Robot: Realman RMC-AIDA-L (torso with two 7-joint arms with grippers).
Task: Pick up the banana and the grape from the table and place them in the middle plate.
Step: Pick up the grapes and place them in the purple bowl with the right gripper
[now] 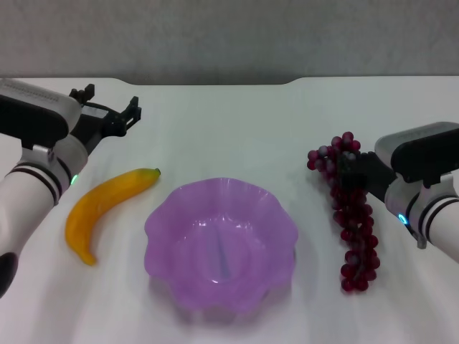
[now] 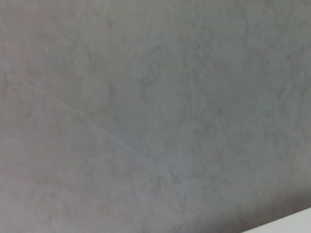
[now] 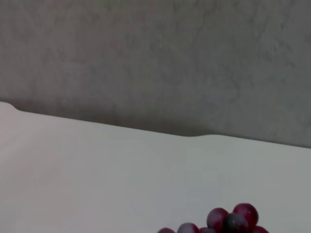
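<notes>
Looking down from the head camera, I take the middle plate (image 1: pixel 221 247) as my landmark: a translucent purple dish with a wavy rim, nothing in it, standing on the white table (image 1: pixel 237 129).

The banana (image 1: pixel 106 210) lies flat on the table to the robot's left of the plate, near it but not touching, its dark tip nearest the plate's far rim. The grape (image 1: pixel 352 215), one long dark red bunch, is to the right of the plate and well apart from it.

The left gripper (image 1: pixel 113 112) hangs beyond the banana, farther from the plate, with its two black fingers spread wide and nothing between them. The right gripper (image 1: pixel 353 174) sits over the far end of the bunch; I cannot tell how its fingers stand. The right wrist view shows only the top few grapes (image 3: pixel 227 222), so contact is unconfirmed.

Handling, as I judge it: the banana looks stiff, smooth and light, so I would close across its thick middle, where the curve will not roll it out. The bunch is soft, loose and easily bruised; it should sag when lifted. I would pinch near the stem end, gently, and lift slowly.
</notes>
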